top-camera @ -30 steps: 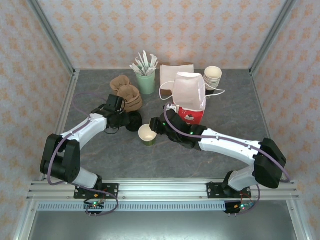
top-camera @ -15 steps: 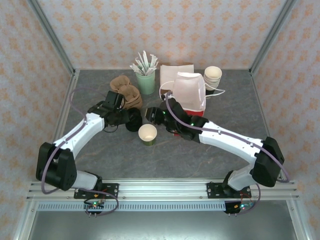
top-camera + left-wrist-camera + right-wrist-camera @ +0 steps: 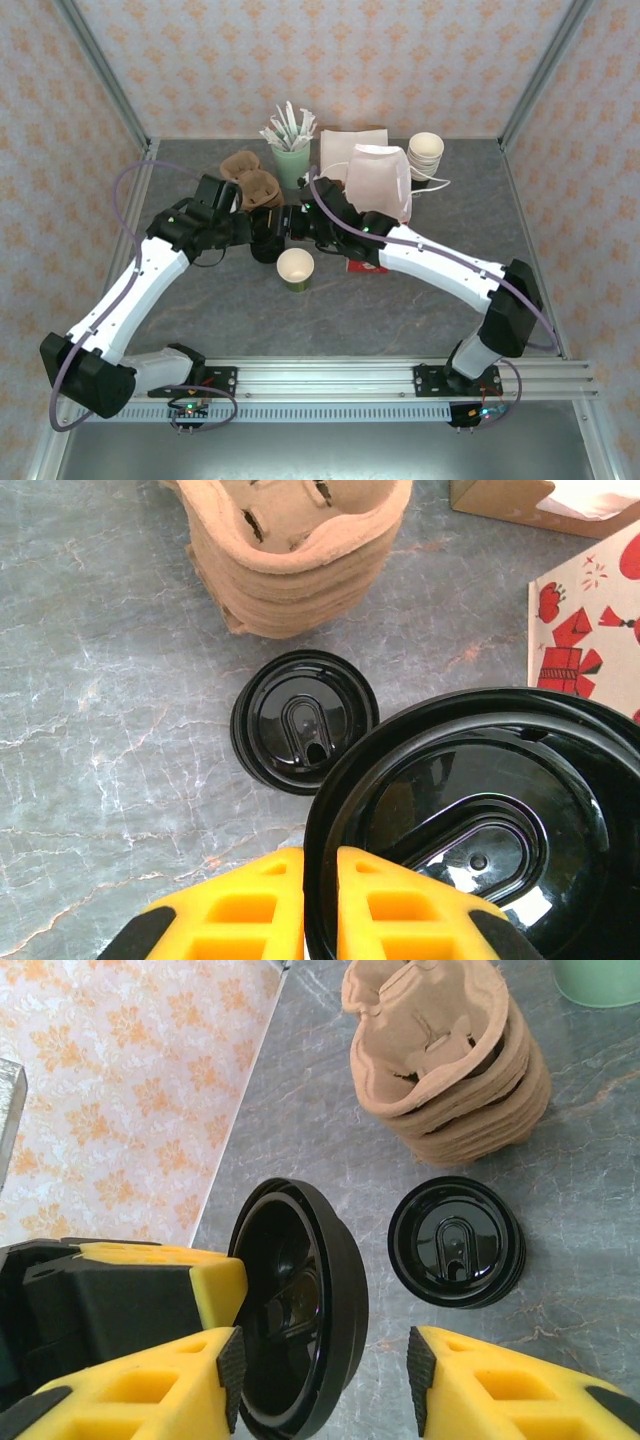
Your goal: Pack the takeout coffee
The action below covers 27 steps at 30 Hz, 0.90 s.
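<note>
At the left we see a stack of brown moulded-pulp cup carriers (image 3: pixel 290 550) on the grey marbled tabletop (image 3: pixel 90 680), with a stack of loose black lids (image 3: pixel 305 720) just beside it. Our left tool (image 3: pixel 320 865) is clenched on the rim of a round black plastic lid (image 3: pixel 470 820). The small olive-green paper cup (image 3: pixel 296 268) stands lidless, nearer the bases. Our right tool (image 3: pixel 325 1360) is about half open at that lid. A red-and-white paper bag (image 3: pixel 380 182) stands further right.

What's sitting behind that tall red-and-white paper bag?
Behind the bag, a brown box of white paper and a stack of cream-rimmed cups show. The bag hides the box's near right part.
</note>
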Each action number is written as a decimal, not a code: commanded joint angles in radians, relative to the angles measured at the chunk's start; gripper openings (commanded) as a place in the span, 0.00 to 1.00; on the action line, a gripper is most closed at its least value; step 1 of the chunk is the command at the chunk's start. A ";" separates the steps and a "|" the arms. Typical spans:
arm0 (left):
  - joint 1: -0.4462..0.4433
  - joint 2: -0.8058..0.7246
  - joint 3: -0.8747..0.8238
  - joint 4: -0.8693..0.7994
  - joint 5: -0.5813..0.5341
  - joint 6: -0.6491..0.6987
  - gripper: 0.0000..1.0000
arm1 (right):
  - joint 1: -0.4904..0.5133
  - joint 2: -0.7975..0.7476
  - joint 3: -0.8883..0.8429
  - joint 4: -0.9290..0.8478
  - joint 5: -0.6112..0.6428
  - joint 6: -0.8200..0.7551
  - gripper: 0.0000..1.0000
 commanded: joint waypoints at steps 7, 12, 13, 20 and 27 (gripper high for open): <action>-0.043 -0.031 0.080 -0.092 -0.025 0.006 0.13 | -0.004 0.033 0.093 -0.096 -0.004 -0.055 0.46; -0.047 -0.028 0.089 -0.099 -0.021 0.005 0.13 | -0.003 0.028 0.099 -0.092 -0.010 -0.063 0.26; -0.048 -0.031 0.088 -0.096 -0.021 0.005 0.13 | -0.003 0.028 0.097 -0.087 -0.017 -0.062 0.25; -0.060 -0.040 0.080 -0.086 -0.023 0.000 0.12 | -0.004 0.045 0.107 -0.102 -0.016 -0.055 0.25; -0.064 -0.056 0.071 -0.064 -0.015 0.014 0.13 | -0.003 0.045 0.133 -0.156 -0.007 -0.064 0.06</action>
